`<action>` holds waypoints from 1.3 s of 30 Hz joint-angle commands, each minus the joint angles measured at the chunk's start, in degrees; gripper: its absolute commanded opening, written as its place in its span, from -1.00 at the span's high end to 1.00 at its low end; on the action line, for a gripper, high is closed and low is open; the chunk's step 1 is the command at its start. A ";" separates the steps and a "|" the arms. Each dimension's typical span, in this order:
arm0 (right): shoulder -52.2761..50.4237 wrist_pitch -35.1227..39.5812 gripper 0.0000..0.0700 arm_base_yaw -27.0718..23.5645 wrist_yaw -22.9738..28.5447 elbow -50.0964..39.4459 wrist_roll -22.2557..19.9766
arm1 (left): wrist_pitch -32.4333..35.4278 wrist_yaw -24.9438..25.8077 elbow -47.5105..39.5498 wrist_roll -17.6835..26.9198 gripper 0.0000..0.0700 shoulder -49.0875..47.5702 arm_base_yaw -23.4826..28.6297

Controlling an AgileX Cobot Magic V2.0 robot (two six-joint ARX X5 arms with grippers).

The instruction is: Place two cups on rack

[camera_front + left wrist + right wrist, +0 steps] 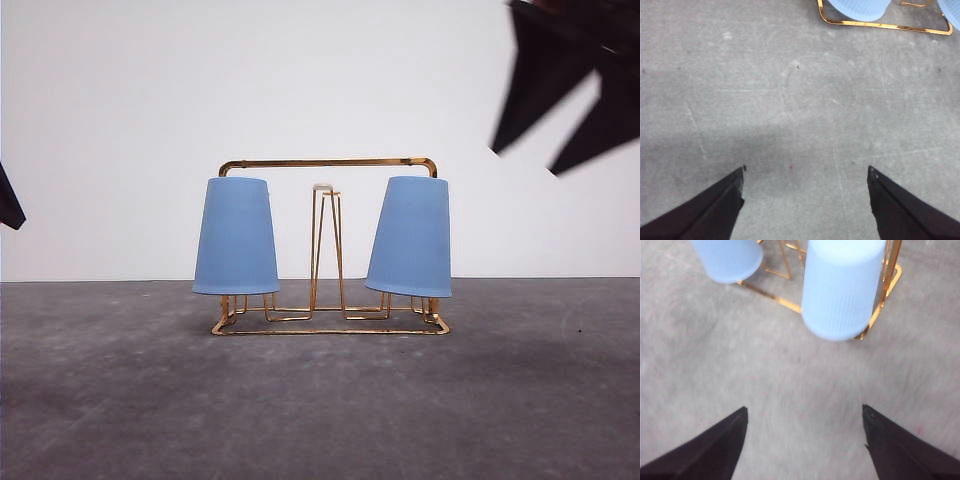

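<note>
**Both cups hung, right one leaning**

Grey table (pixel 120 400) and a plain white wall framed the scene. Ahead of the left tool (pixel 805 175), spread open and empty, the left cup (pixel 236 236) sat inverted on the gold rack (pixel 330 162). Ahead of and below the right tool (pixel 804 415), likewise open and empty, the right cup (pixel 411 236) hung tilted. That lean could probably let it slip off if the rack were bumped. No brand, label or writing was legible.
</note>
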 commanded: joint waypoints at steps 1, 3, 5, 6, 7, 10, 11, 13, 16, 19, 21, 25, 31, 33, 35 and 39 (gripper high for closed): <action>-3.14 1.54 -0.27 0.35 -0.08 -4.08 0.93 | 0.20 -0.11 0.74 0.02 -0.31 0.26 -0.26; -7.52 3.36 -0.27 0.35 -0.41 -8.43 2.46 | 0.26 -0.11 0.74 0.12 -0.31 0.26 -0.26; -11.32 5.64 -0.27 0.35 -0.37 -12.15 3.89 | 0.30 -0.12 0.74 0.24 -0.31 0.26 -0.26; -12.85 6.86 -0.27 0.35 -0.29 -13.62 4.09 | 0.27 -0.13 0.74 0.25 -0.31 0.26 -0.26; -14.24 8.01 -0.27 0.35 -0.21 -14.91 4.13 | 0.20 -0.13 0.74 0.25 -0.31 0.26 -0.26; -16.44 7.83 -0.28 0.35 -0.26 -15.56 4.12 | 0.05 0.37 0.74 0.18 -0.35 0.24 -0.26; -16.92 7.86 -0.28 0.35 -0.29 -15.56 4.13 | 0.28 0.34 0.76 0.19 -0.34 0.24 -0.26; -17.77 7.90 -0.04 0.35 -0.14 -15.56 4.14 | 0.42 0.54 0.76 0.17 -0.14 0.24 -0.26; -18.03 8.34 0.89 0.35 0.60 -15.56 3.93 | 0.85 1.40 0.76 0.34 0.92 0.26 -0.26; -18.03 8.28 0.95 0.35 0.71 -15.56 4.12 | 1.58 1.28 0.76 0.63 1.00 0.17 -0.26; -18.02 8.58 0.95 0.35 0.73 -15.56 4.11 | 1.64 1.19 0.76 0.61 1.00 0.04 -0.24; -18.03 9.15 0.95 0.35 0.73 -15.56 4.12 | 1.75 1.22 0.76 0.61 1.00 0.02 -0.26; -18.03 10.73 0.95 0.35 0.73 -15.56 4.12 | 1.77 1.20 0.76 0.61 1.00 0.02 -0.24; -18.03 11.33 0.95 0.35 0.73 -15.56 4.11 | 1.73 1.23 0.74 0.61 1.00 -0.06 -0.26; -18.03 11.66 0.95 0.35 0.74 -15.56 4.09 | 1.66 1.18 0.61 0.74 1.00 -0.83 -0.08; -18.03 11.94 0.95 0.35 0.74 -15.56 4.09 | 7.73 -2.92 -4.84 6.99 1.00 -7.63 2.31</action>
